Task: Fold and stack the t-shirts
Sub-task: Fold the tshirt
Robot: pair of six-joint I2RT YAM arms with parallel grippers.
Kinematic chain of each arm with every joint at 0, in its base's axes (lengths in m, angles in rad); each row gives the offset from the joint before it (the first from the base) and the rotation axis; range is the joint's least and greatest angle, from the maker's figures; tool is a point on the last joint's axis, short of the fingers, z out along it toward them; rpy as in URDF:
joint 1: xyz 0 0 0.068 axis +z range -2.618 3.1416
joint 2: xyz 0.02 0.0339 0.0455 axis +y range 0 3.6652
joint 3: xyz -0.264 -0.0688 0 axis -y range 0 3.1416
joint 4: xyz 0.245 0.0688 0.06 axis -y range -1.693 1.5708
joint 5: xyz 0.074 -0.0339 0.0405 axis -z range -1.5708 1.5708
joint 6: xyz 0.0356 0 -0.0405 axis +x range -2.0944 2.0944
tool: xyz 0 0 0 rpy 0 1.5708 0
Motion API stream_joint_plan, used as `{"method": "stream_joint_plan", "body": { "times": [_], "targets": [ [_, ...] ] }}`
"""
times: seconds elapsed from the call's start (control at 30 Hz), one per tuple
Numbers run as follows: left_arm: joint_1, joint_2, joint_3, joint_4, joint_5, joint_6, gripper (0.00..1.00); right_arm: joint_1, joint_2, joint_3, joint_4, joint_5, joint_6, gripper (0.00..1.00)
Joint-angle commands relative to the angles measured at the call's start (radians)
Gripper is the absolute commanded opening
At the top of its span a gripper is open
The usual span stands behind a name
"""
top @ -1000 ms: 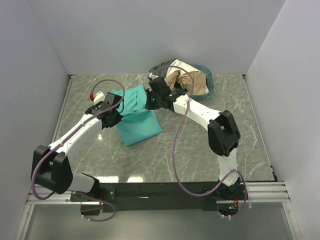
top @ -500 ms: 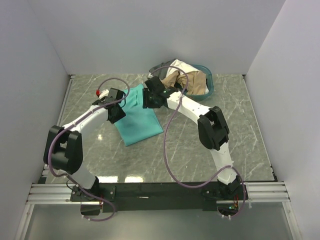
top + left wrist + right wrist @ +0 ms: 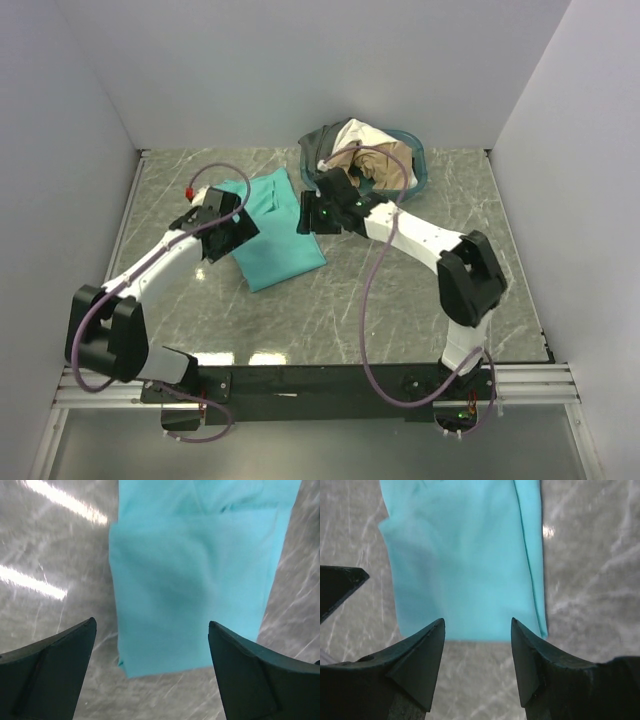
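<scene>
Lab test cell: plain white walls (image 3: 300,70) w/ marble-look table (image 3: 400,295).

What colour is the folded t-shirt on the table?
The t-shirt is teal-green; best seen in the left wrist view.

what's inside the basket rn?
A crumpled heap: a cream shirt on top, a tan shirt beside it, a dark grey shirt at the left rim. The floor of the basket and anything under the heap are covered.
</scene>
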Motion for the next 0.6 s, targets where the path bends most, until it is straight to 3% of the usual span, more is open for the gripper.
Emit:
{"method": "stream_joint_plan", "body": {
  "times": [0.0, 0.13, 0.33, 0.57],
  "targets": [
    [-0.040, -0.094, -0.112, 0.021, 0.087, -0.009, 1.00, -0.003, -0.109, -0.146, 0.117, -0.034, 0.035, 0.62],
    [-0.090, -0.165, -0.207, 0.041, 0.128, -0.055, 0.99, -0.003, -0.128, -0.245, 0.171, -0.045, 0.049, 0.62],
    [-0.112, -0.196, -0.282, 0.038, 0.087, -0.095, 0.98, -0.005, -0.063, -0.256, 0.170, -0.045, 0.046, 0.60],
    [-0.112, -0.102, -0.308, 0.063, 0.084, -0.112, 0.79, -0.005, -0.006, -0.262, 0.182, -0.051, 0.066, 0.55]
  ]
}}
